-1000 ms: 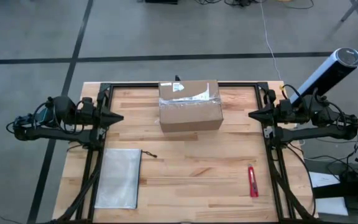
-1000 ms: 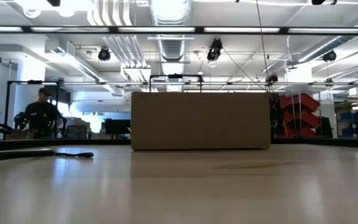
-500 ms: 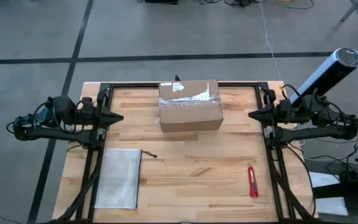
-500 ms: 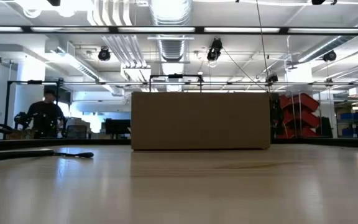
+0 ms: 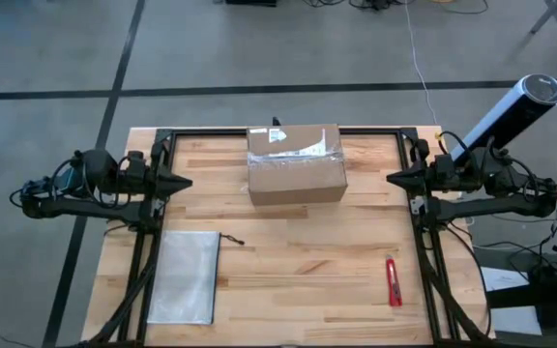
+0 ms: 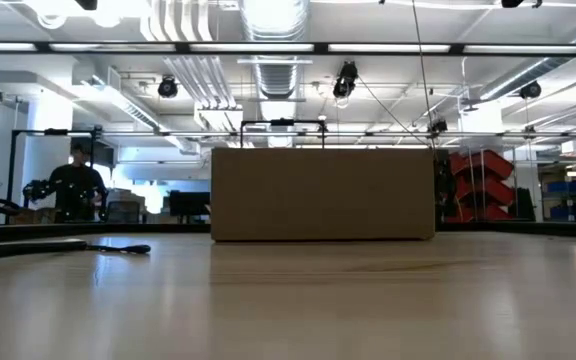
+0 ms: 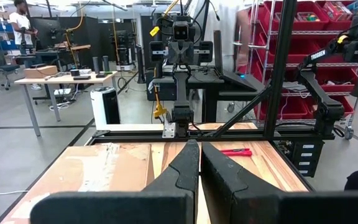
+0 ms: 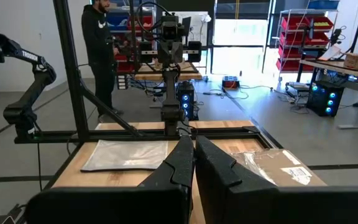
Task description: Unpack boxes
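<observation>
Brown taped cardboard box sits sealed at the surface's far middle, left hand and right hand both closed, empty, parked at the side edges; risk: tape resists, box slides off the back.

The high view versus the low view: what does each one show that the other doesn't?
Only the high view shows both arms parked at the table's sides, left gripper and right gripper shut, plus the red utility knife and the clear tape and white label on the box top.

Only the low view shows the room behind, with a person far off.

Both show the cardboard box on the wooden table. The grey zip pouch is plain from above and only a dark strip low down.
</observation>
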